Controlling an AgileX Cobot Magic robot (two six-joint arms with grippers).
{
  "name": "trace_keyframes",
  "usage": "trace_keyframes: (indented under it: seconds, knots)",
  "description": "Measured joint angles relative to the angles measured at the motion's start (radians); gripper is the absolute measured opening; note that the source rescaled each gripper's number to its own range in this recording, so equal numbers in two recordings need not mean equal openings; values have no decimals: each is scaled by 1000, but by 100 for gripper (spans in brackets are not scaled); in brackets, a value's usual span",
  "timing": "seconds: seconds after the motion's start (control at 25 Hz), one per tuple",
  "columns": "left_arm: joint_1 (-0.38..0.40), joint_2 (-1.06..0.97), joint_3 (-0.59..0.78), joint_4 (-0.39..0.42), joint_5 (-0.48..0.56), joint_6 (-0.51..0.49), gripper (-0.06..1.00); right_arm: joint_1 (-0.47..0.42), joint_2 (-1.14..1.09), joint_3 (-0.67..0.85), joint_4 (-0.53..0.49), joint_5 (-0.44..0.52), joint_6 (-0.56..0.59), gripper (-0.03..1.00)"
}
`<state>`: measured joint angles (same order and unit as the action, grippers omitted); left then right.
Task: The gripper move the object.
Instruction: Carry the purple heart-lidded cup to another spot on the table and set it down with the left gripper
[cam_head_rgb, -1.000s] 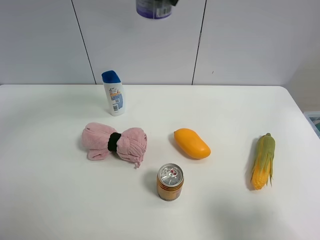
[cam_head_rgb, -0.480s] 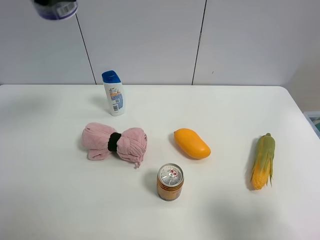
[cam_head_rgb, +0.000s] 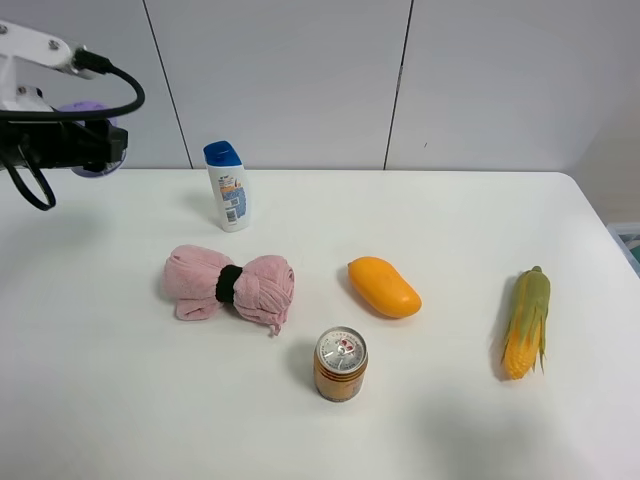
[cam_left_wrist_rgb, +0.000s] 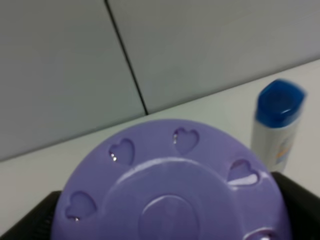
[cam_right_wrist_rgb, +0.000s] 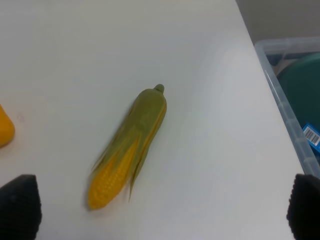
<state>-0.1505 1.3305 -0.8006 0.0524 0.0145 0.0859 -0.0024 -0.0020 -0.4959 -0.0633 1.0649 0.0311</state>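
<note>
My left gripper (cam_head_rgb: 92, 147), a black claw on an arm with black cables and a white plate, hangs above the table's far left corner. It is shut on the purple tub (cam_head_rgb: 99, 169), which shows only as purple edges above and below the claw. In the left wrist view the tub's lilac lid (cam_left_wrist_rgb: 175, 200) with heart dents fills the lower picture, between the black fingers (cam_left_wrist_rgb: 300, 200). My right gripper (cam_right_wrist_rgb: 160, 210) is open and empty, above the table near the corn (cam_right_wrist_rgb: 132, 145). It does not show in the exterior view.
On the table are a white blue-capped bottle (cam_head_rgb: 228, 186), a pink cloth bundle (cam_head_rgb: 228, 284), a mango (cam_head_rgb: 383, 287), an orange drink can (cam_head_rgb: 341, 364) and the corn cob (cam_head_rgb: 527, 322). A clear plastic bin (cam_right_wrist_rgb: 290, 75) stands past the table's right edge.
The purple tub moved from the top centre to the far left and came down. The left arm and claw holding it are now in view. The table items did not move.
</note>
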Motion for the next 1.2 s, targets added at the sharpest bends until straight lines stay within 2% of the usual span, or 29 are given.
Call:
trace_keyframes:
  seconds: [0.28, 0.48, 0.68, 0.96, 1.2]
  knots:
    - [6, 251, 5, 8, -289, 0, 1, 0, 0, 0, 0, 0, 0, 100]
    - [6, 408, 5, 12, -447, 0, 1, 0, 0, 0, 0, 0, 0, 100]
    - [24, 512, 5, 23, -482, 0, 1, 0, 0, 0, 0, 0, 0, 100]
    - [102, 589, 4, 55, -523, 0, 1, 0, 0, 0, 0, 0, 0, 100]
    - [125, 646, -34, 79, -553, -38, 1, 0, 0, 0, 0, 0, 0, 100]
